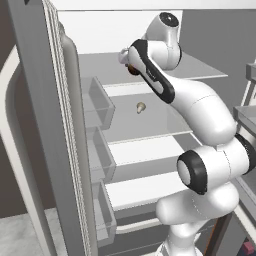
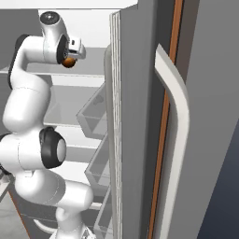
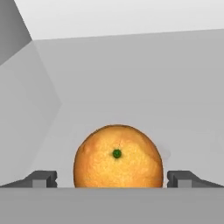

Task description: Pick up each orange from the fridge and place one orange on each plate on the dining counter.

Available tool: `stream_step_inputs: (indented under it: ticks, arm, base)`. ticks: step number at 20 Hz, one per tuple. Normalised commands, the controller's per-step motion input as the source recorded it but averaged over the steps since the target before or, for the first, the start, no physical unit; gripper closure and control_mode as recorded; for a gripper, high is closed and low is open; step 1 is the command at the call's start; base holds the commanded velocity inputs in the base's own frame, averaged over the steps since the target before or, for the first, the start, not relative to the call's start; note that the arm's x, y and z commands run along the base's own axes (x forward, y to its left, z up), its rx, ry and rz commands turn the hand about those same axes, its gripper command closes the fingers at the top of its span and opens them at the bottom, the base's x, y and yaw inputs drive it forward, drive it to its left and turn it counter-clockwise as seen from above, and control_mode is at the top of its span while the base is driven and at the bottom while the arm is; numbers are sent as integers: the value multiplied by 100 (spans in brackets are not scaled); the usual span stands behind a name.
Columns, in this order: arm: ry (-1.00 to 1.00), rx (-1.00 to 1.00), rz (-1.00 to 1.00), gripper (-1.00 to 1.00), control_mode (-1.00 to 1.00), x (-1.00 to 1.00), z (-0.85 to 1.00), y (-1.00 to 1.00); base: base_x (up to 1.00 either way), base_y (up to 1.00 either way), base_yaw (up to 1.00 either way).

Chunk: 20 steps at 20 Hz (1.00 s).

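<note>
One orange (image 3: 118, 156) sits between the wide-open tool's (image 3: 112, 178) two fingertips (image 3: 43, 178) on a fridge (image 1: 150, 75) shelf.

The rendered scenes are evenly and brightly lit, with no single light source to be made out. Soft shading is seen on the round bright orange fruit (image 3: 117, 156) at the lower centre of the hand view, where a faint shadow is cast beside it. No blur, glare or edge distortion is found; slight pixelation is noticed.
</note>
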Motion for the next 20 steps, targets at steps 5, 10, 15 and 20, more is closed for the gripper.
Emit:
stream_step_inputs:
  ticks: [5,10,15,20]
  arm:
    - [0,-5,0,-100,-100,18,-4,4]
    - [4,-7,0,-100,-100,7,-12,4]
    - [1,-4,0,-100,-100,0,-16,1]
    - [0,0,0,-100,-100,6,-22,2]
  base:
    - [0,0,0]
    - [0,0,0]
    - [0,0,0]
    - [0,0,0]
